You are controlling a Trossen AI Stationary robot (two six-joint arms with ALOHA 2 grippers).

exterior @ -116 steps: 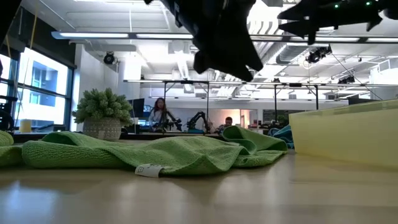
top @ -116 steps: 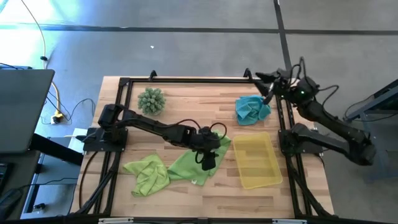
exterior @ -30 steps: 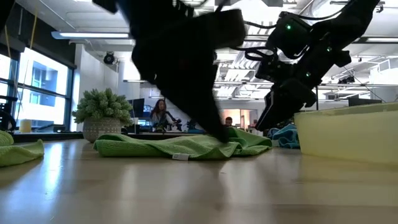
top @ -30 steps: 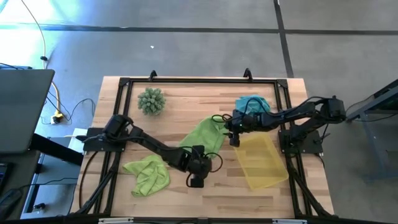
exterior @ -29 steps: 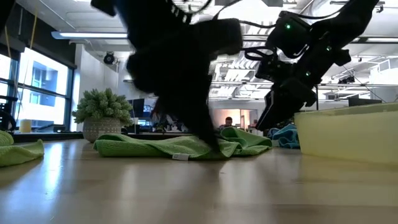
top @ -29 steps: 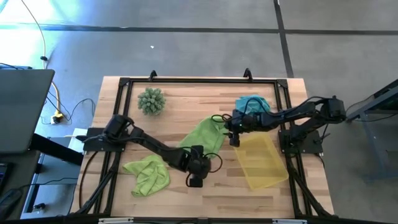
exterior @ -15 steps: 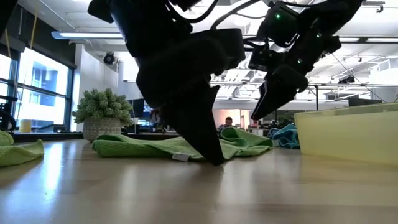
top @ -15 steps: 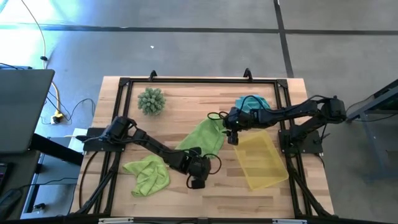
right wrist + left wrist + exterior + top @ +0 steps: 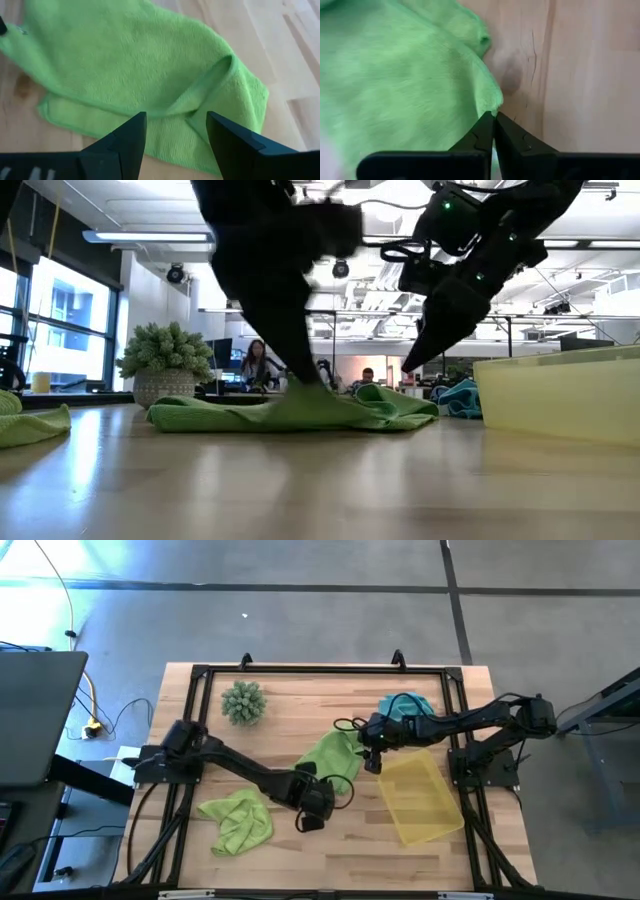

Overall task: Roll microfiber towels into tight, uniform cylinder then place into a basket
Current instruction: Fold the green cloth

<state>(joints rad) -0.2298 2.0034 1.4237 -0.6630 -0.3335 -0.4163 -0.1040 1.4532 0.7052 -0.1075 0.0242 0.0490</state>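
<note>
Left wrist view alone shows jaws pinching towel (image 9: 410, 80) corner.

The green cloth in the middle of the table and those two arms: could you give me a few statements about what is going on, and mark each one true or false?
1. The left tool is shut on a corner of the middle green towel. True.
2. The right tool is clamped on the blue towel. False: it stands open above the far end of the middle green towel, holding nothing.
3. A second green towel lies crumpled near the table's front left. True.
4. The yellow basket already holds a rolled towel. False: nothing lies in it.
5. The spiky green ball sits in the basket. False: it stands on the wood at the back left of the table.
</note>
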